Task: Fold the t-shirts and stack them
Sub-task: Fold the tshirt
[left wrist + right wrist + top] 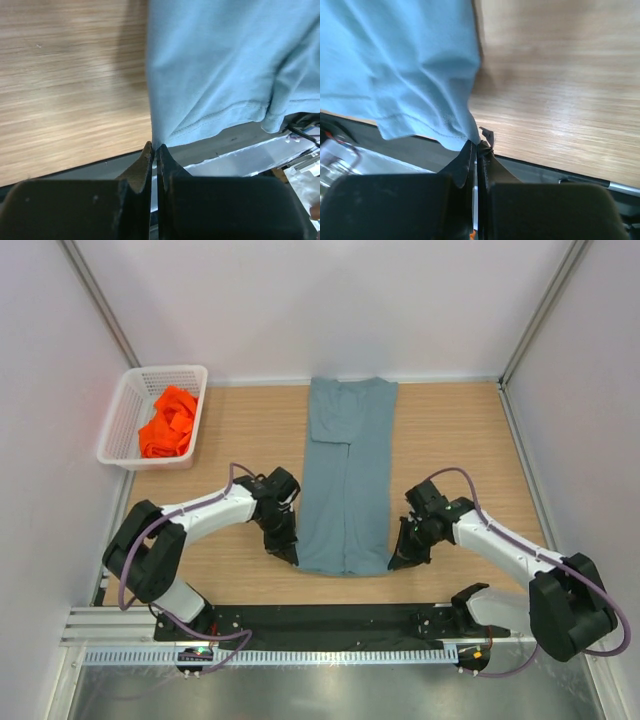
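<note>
The orange shirt lies bunched in the basket. The left claw pinches the blue shirt at its near left corner. The shirt is soft, light and floppy, so corners are best to hold. It lies mid-table, long from near to far. The right claw pinches its near right corner.

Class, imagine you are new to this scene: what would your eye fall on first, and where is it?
A grey-blue t-shirt lies folded into a long strip mid-table, the left gripper and right gripper each pinching a near corner. A bright orange t-shirt sits crumpled in the white basket, far left.
</note>
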Controlling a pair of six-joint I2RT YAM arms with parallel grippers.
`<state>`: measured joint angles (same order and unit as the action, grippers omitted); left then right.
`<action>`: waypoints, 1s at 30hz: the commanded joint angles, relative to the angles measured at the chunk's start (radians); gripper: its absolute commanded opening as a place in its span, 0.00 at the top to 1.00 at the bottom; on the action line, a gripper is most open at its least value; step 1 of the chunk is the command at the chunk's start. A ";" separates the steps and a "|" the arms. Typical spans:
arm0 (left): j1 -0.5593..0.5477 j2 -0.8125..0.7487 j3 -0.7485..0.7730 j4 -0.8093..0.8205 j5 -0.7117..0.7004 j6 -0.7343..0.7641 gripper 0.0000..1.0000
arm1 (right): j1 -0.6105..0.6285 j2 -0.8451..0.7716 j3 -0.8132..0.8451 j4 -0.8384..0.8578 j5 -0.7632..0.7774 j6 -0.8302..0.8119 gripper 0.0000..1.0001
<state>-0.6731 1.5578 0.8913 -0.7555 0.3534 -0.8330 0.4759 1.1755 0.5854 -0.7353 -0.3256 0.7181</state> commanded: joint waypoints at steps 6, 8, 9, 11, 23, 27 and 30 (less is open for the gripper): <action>0.087 0.064 0.289 -0.142 -0.021 0.090 1.00 | -0.160 0.117 0.308 -0.102 0.028 -0.152 0.98; 0.136 0.117 0.358 -0.177 -0.019 0.130 1.00 | -0.189 0.171 0.355 -0.101 0.028 -0.173 0.99; 0.151 0.137 0.426 -0.191 -0.008 0.143 1.00 | -0.200 0.194 0.402 -0.102 0.028 -0.183 0.99; 0.190 0.198 0.501 -0.206 -0.002 0.173 1.00 | -0.223 0.263 0.456 -0.107 0.026 -0.206 0.99; 0.276 0.507 0.917 -0.272 0.070 0.227 1.00 | -0.292 0.598 0.856 -0.136 0.020 -0.267 0.99; 0.297 0.568 0.975 -0.246 0.085 0.204 1.00 | -0.315 0.696 0.941 -0.147 0.011 -0.275 0.98; 0.316 0.611 1.038 -0.234 0.101 0.192 1.00 | -0.318 0.733 1.002 -0.167 0.013 -0.278 0.98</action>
<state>-0.3782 2.1494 1.8549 -0.9989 0.4046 -0.6357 0.1673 1.8912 1.5074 -0.8715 -0.3103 0.4641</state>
